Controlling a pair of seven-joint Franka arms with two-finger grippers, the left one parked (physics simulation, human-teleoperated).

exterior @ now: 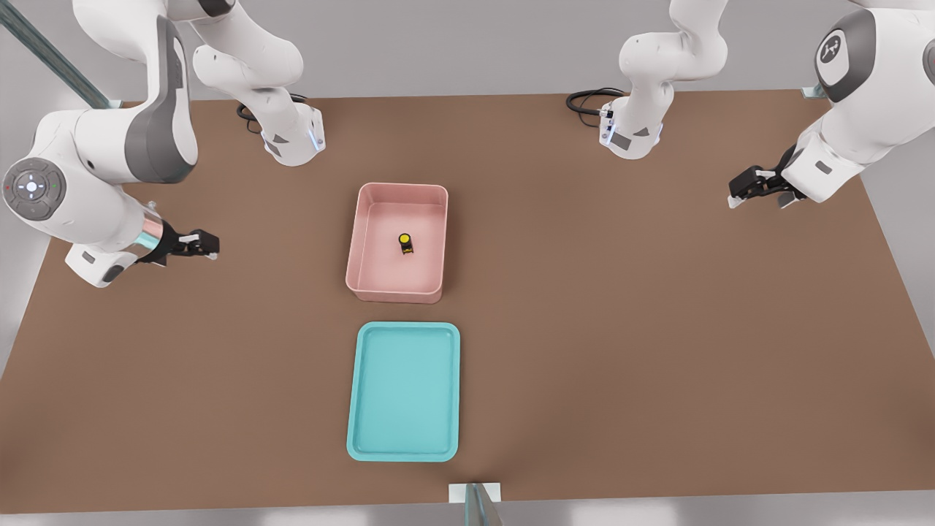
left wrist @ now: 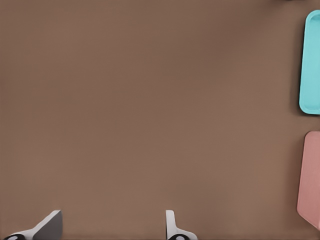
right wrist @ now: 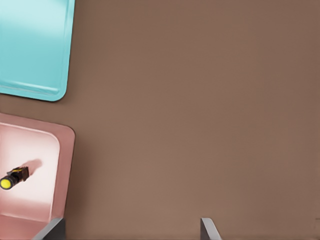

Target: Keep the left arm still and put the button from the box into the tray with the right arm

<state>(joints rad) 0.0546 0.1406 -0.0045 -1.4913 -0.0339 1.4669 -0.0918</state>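
Observation:
The tiny button (exterior: 405,242), yellow-topped on a black body, stands near the middle of the pale pink box (exterior: 397,294). In the right wrist view the button (right wrist: 12,178) shows inside the box (right wrist: 64,165), beside the gripper's reach. Just in front of the box lies the turquoise tray (exterior: 403,391), with nothing in it; a corner of the tray (right wrist: 35,45) appears from the wrist too. My gripper (exterior: 208,245) hovers over bare table to the front view's left of the box, well apart from it. It is open (right wrist: 131,232), fingers spread wide with nothing between them.
The brown table (exterior: 657,329) carries two arm bases (exterior: 292,135) (exterior: 632,131) with black cables at the back. The parked arm's gripper (exterior: 760,188) hangs at the front view's right. A metal post (exterior: 475,500) stands at the front edge.

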